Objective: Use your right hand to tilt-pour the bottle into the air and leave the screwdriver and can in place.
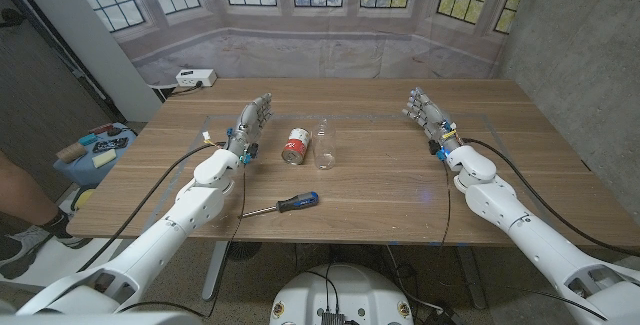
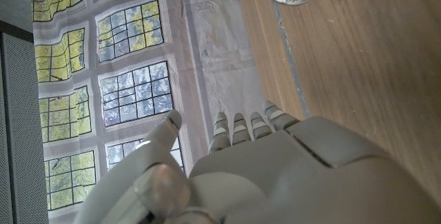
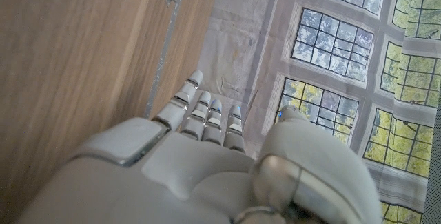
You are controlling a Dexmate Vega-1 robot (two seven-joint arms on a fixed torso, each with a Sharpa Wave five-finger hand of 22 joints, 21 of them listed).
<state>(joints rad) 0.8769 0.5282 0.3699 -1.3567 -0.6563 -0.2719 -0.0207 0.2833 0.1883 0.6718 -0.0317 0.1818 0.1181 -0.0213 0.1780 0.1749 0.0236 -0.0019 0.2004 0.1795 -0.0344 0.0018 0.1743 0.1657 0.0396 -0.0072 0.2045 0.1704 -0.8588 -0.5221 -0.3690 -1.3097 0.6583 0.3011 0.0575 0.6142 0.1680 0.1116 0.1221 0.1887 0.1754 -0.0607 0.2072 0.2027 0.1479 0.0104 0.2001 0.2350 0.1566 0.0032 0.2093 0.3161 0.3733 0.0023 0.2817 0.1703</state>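
While both the left hand and right hand wait with fingers apart, apparently holding nothing, one bottle, one can and one screwdriver lie between them.

Red-white can, blue-handled screwdriver

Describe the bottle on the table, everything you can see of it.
The bottle is small, clear and looks empty; whether it is glass or plastic cannot be told. It has a narrow neck and a wider body, and no cap can be made out. It stands upright on the wooden table, near the middle, just beside the red can on the can's right-arm side, with a small gap between them. Nothing grips it: the right hand is well off to its side.
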